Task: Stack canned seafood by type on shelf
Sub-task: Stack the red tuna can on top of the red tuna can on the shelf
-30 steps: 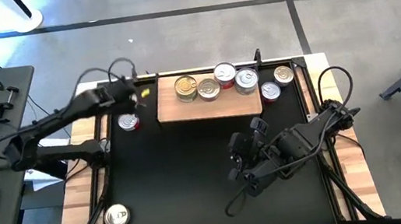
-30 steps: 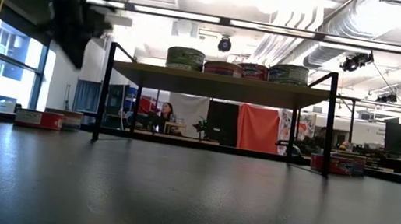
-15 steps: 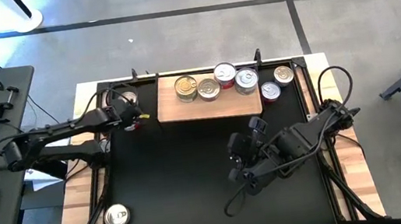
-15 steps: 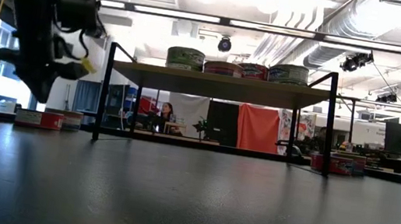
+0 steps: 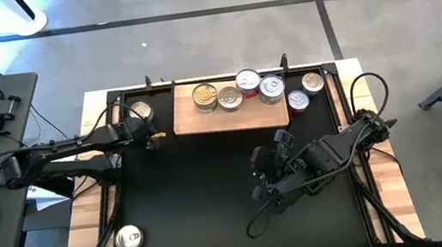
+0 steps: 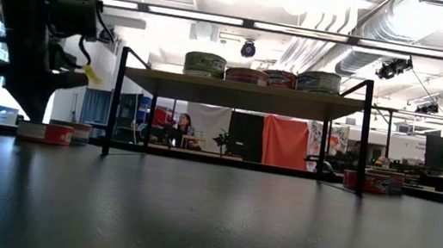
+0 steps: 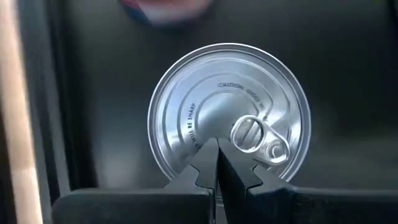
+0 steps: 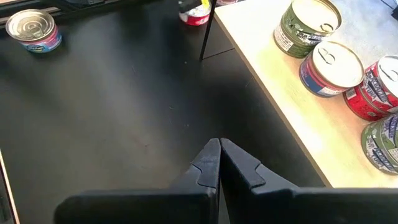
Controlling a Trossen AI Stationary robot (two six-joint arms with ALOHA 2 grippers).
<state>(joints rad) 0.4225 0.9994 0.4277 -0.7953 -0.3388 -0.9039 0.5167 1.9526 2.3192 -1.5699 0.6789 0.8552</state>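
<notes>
Both grippers pressed together: left gripper (image 7: 217, 163) seemingly over a tin (image 7: 229, 112), right gripper (image 8: 219, 155) idle

left gripper (image 7: 217, 163) | jaws closed, reaching far-left || right gripper (image 8: 219, 155) | jaws closed, mid-table

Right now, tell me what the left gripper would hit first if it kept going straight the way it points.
The left gripper, fingers shut, points down at a silver-lidded can on the black mat. It would likely meet that lid first, near the pull tab; the remaining gap is unclear.

Blurred red tin (image 7: 166, 7) beyond view
</notes>
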